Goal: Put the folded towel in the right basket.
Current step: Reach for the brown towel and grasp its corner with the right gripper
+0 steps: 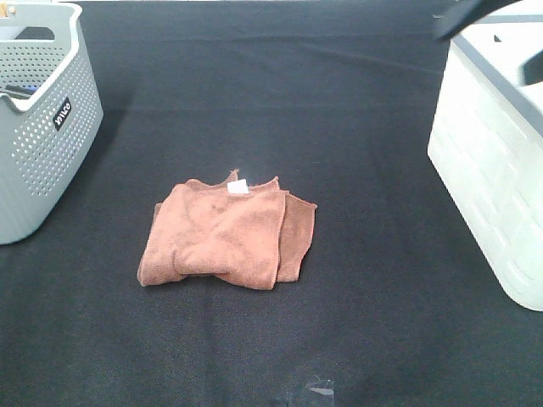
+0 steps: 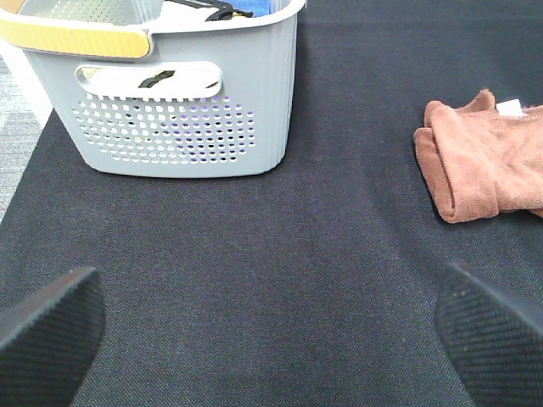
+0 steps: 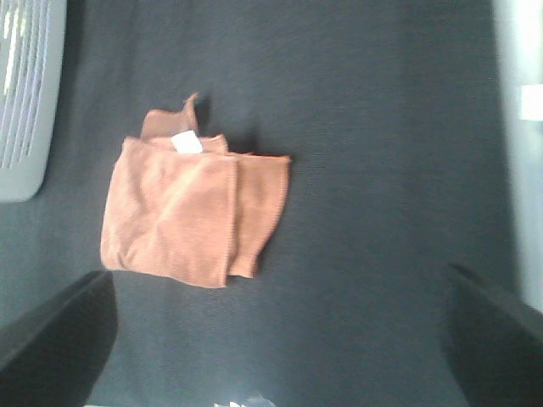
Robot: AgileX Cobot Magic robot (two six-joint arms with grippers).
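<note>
The folded rust-brown towel (image 1: 227, 233) with a small white tag lies flat on the black cloth in the middle of the table. It also shows in the left wrist view (image 2: 488, 161) and the right wrist view (image 3: 191, 212). The right basket (image 1: 501, 153) is white and stands at the right edge. My right gripper (image 3: 276, 280) is open and empty, high above the table, with the towel below it; a dark part of that arm (image 1: 465, 15) shows over the white basket. My left gripper (image 2: 267, 288) is open and empty, low over the cloth, apart from the towel.
A grey perforated basket (image 1: 42, 127) stands at the far left; the left wrist view shows it close ahead (image 2: 178, 110), with a yellow handle and some items inside. Black cloth (image 1: 339, 110) covers the table.
</note>
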